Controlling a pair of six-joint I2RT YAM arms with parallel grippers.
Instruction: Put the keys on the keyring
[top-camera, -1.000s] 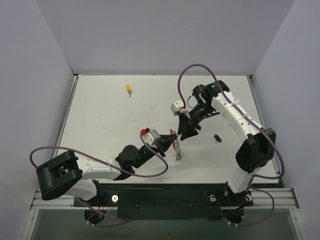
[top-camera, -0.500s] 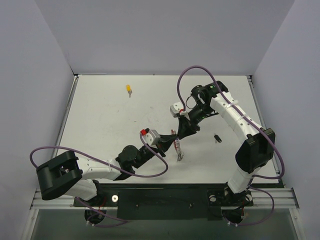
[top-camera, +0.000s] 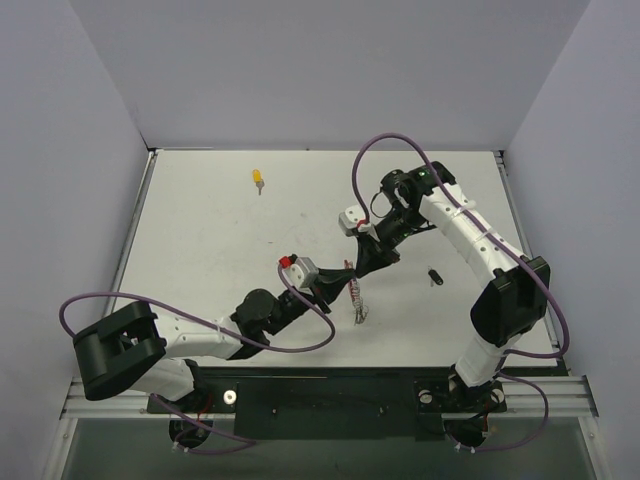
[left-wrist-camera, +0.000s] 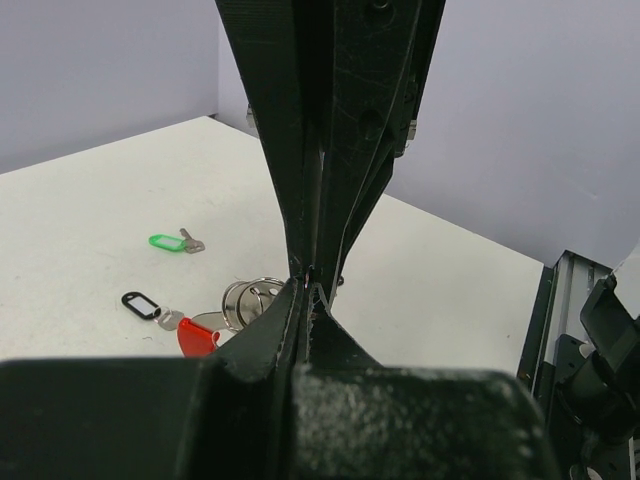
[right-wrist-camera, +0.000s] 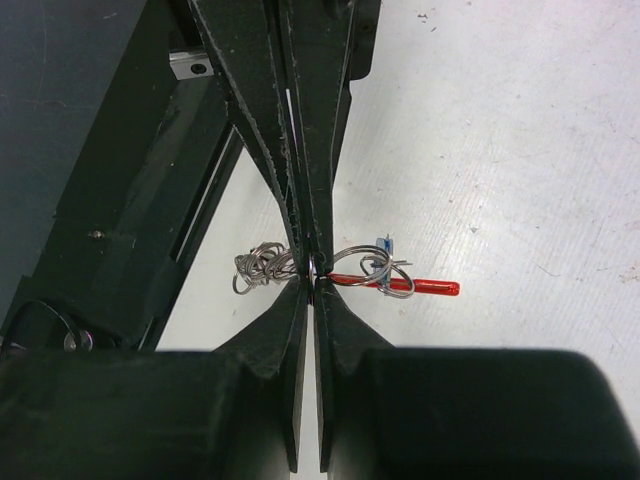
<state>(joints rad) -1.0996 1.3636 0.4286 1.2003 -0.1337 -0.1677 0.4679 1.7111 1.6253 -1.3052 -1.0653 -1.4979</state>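
1. Top view: the task is judged barely begun. The yellow key (top-camera: 258, 179) lies far up the bench (top-camera: 200, 240), and the black key (top-camera: 434, 275) lies beside the right arm. Both are well apart from the keyring (top-camera: 355, 295), which is held at mid-bench. The left arm is stretched low and forward from its base, and the right arm is bent back over toward the middle. The left claw (top-camera: 345, 279) and the right claw (top-camera: 360, 270) are brought tip to tip at the keyring's upper end.

2. Left wrist view: the left claw's fingers are pressed together, and a thin metal piece of the keyring appears to be pinched at their tips. The right claw is set down from above onto the same spot. A green key (left-wrist-camera: 170, 241) is seen loose on the bench, near a black-outlined key tag (left-wrist-camera: 140, 303).

3. Right wrist view: the right claw's fingers are closed to a hairline gap; whether wire is caught between them cannot be told. The red loop with its silver rings (right-wrist-camera: 385, 275) is seen just past the tips. A blue scrap (right-wrist-camera: 383, 243) sits among them, but whether it is a threaded key cannot be told. At least three keys are judged left to thread.
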